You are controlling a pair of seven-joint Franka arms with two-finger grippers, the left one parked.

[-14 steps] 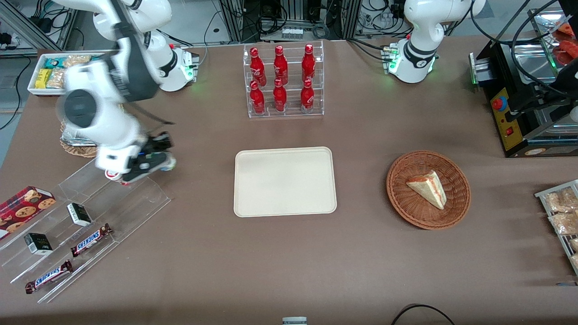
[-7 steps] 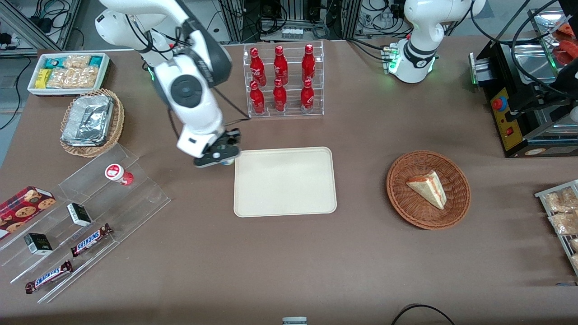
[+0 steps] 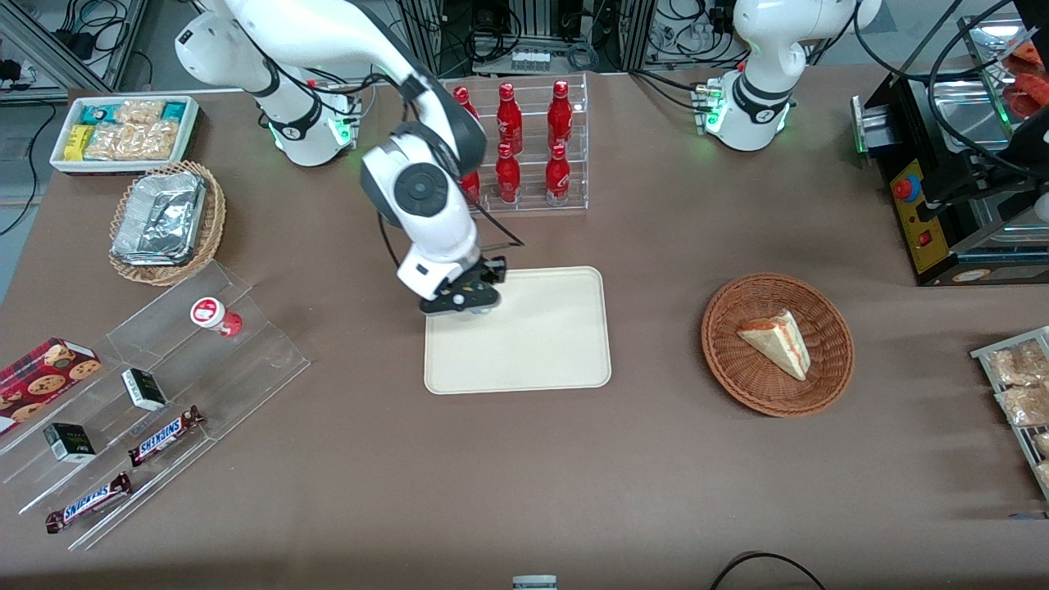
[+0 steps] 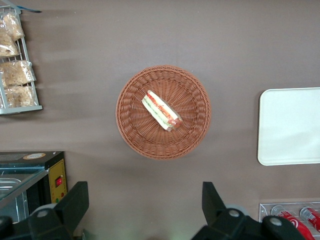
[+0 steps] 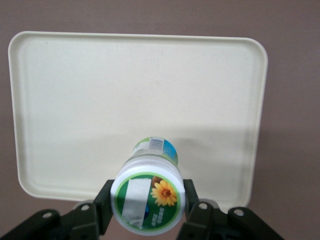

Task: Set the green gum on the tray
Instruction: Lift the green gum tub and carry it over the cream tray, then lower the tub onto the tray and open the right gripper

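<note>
My right gripper [image 3: 467, 301] hangs over the corner of the cream-beige tray [image 3: 541, 344] that lies toward the working arm's end and farther from the front camera. In the right wrist view the gripper [image 5: 148, 202] is shut on the green gum [image 5: 148, 197], a white bottle with a round green-and-white lid bearing a yellow flower; its black fingers [image 5: 106, 202] press both sides of the lid. The bottle hangs above the tray [image 5: 135, 90], near the tray's rim. In the front view the gum is hidden under the gripper. The tray's edge also shows in the left wrist view [image 4: 290, 125].
A red-lidded bottle [image 3: 213, 315] stands on the clear stepped rack [image 3: 164, 385] with Snickers bars. A rack of red cola bottles [image 3: 524, 147] stands just past the tray. A wicker basket with a sandwich [image 3: 777, 344] lies toward the parked arm. A foil-tray basket [image 3: 164, 220] and a snack bin [image 3: 123, 131] sit nearby.
My right arm has swung from the clear stepped rack toward the tray, carrying the green gum. It now hangs over the tray's corner. The red-lidded bottle stays on the rack.
</note>
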